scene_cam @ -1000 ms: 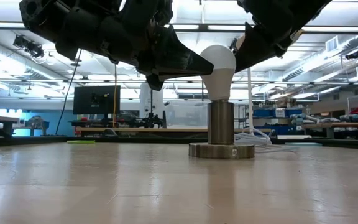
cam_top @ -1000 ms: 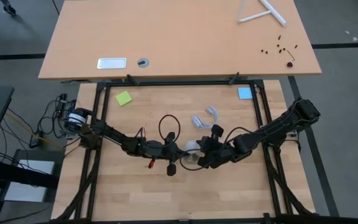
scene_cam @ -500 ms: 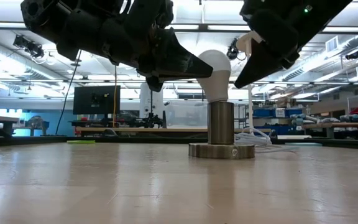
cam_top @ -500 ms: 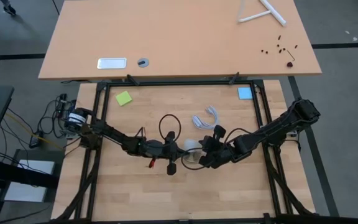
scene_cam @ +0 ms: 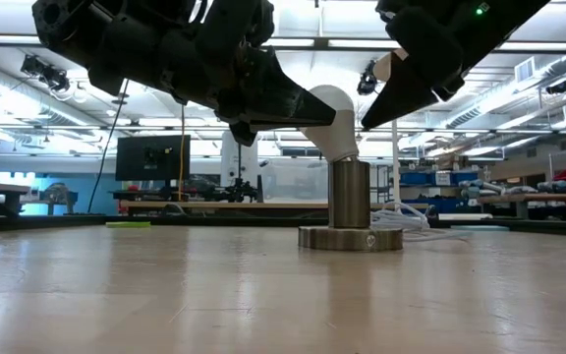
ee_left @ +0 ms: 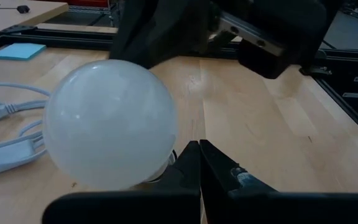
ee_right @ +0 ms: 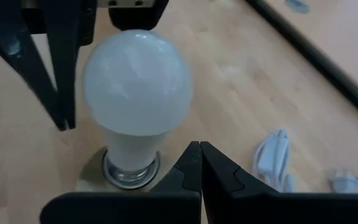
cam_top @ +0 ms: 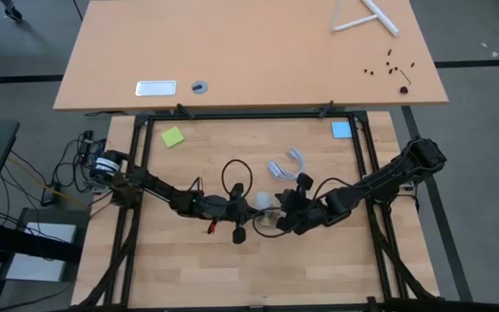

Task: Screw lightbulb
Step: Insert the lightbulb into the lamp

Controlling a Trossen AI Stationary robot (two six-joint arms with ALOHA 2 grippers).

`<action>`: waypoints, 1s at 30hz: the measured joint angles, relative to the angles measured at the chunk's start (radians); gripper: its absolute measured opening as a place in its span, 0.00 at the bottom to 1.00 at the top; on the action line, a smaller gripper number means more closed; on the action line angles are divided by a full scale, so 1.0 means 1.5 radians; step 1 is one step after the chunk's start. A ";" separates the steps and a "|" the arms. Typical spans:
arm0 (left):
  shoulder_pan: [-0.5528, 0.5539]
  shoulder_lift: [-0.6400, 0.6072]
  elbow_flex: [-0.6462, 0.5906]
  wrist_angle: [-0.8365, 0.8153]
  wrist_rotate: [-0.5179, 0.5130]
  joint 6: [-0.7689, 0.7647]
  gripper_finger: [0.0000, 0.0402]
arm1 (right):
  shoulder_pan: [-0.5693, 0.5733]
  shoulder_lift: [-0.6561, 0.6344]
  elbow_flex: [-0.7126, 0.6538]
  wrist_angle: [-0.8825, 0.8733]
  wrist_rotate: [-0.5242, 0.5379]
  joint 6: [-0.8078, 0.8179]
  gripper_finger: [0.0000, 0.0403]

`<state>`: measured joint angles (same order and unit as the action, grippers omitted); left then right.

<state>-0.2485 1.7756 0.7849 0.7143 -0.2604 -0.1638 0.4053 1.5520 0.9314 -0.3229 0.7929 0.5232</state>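
Note:
The white frosted lightbulb (scene_cam: 334, 110) stands with its metal screw end in the grey socket (scene_cam: 350, 202). Its round head leans toward the table's left. It also shows in the high view (cam_top: 262, 202). My left gripper (ee_left: 198, 144) is shut and lies at the bulb's left side (cam_top: 249, 208). My right gripper (ee_right: 198, 146) is shut and hovers just right of the bulb (scene_cam: 369, 120), a small gap between them. My left gripper lies with the outer side of one shut finger (ee_left: 182, 163) against the lower curve of the bulb's round head (ee_left: 157, 155). The fingers come nearly level from the table's left. The bulb stays seated in the socket, tilted.
The socket's white cord and plug (cam_top: 286, 163) lie just behind the socket. A green note (cam_top: 172, 137) and a blue note (cam_top: 341, 130) lie at the far corners. A black frame (cam_top: 249, 113) borders the table. A second tabletop (cam_top: 249, 52) stands beyond.
My right gripper has moved slightly down at the bulb's right side. The bulb's head has tipped toward the table's left, against my left gripper, while its screw end has stayed in the socket.

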 joint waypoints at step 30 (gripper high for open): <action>0.000 -0.001 0.001 0.014 0.020 0.016 0.00 | -0.089 -0.033 0.000 0.303 -0.185 -0.229 0.01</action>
<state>-0.2485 1.7748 0.7856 0.7355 -0.2302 -0.1406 0.2719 1.5030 0.9310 0.1321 0.5148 0.1800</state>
